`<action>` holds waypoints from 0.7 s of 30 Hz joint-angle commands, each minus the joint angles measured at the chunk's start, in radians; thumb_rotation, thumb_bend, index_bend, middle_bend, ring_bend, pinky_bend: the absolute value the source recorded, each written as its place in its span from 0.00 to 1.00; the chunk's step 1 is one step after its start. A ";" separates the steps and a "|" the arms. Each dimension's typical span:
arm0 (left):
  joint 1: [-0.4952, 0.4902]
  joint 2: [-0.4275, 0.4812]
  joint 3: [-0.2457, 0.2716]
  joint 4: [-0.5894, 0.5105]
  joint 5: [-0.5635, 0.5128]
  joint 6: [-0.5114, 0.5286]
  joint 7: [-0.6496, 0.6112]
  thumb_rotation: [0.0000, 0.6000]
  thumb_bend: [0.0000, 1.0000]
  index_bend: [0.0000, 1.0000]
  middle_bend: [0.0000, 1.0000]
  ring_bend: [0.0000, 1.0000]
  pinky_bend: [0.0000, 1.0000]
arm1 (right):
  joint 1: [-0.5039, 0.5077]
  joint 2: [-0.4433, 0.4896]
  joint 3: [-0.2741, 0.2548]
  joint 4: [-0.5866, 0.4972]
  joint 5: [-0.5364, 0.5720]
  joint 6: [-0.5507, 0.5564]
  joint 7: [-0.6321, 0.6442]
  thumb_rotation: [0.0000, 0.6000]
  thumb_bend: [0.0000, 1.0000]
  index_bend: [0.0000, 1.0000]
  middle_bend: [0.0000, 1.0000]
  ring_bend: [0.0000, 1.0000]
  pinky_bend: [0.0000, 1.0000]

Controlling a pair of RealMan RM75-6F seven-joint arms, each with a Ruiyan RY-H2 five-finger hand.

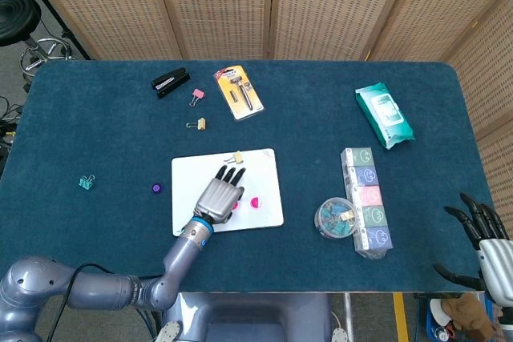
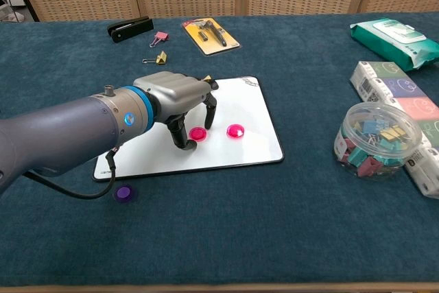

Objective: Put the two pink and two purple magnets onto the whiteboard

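Arching over the whiteboard (image 2: 254, 143), left robot hand (image 2: 180, 98) stood with dark fingertips (image 2: 180, 142) pressed down on the white surface, fingers spread and curved, nothing gripped. Lay just under the palm on the board: one pink magnet (image 2: 198, 134), flanked by the fingers. Lay a little to its right, also on the board and clear of the fingers: second pink magnet (image 2: 235, 130). Stayed off the board on the blue table (image 2: 274, 224), just past the board's left edge: one purple magnet (image 2: 123, 194); second purple magnet just past the near edge. Hung off the table's near right corner, well apart from everything: right robot hand (image 1: 483, 239), fingers splayed wide and holding nothing. Sat at the board's far edge, partly hidden behind the left robot hand: a yellow binder clip (image 1: 237, 157). Stood to the right of the board: a clear tub of clips (image 2: 376, 141) beside a row of boxed packs (image 2: 401, 101).
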 commanded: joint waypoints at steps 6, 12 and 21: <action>0.008 0.058 -0.005 -0.059 0.014 0.027 -0.023 1.00 0.30 0.36 0.00 0.00 0.00 | -0.001 0.000 0.000 0.000 -0.003 0.000 0.001 1.00 0.02 0.15 0.00 0.00 0.00; 0.042 0.152 0.011 -0.103 0.057 0.062 -0.053 1.00 0.30 0.38 0.00 0.00 0.00 | -0.002 0.003 0.000 -0.001 -0.005 0.002 0.006 1.00 0.02 0.15 0.00 0.00 0.00; 0.154 0.323 0.081 -0.096 0.145 0.061 -0.202 1.00 0.30 0.38 0.00 0.00 0.00 | -0.004 0.004 -0.003 -0.008 -0.016 0.004 0.003 1.00 0.02 0.15 0.00 0.00 0.00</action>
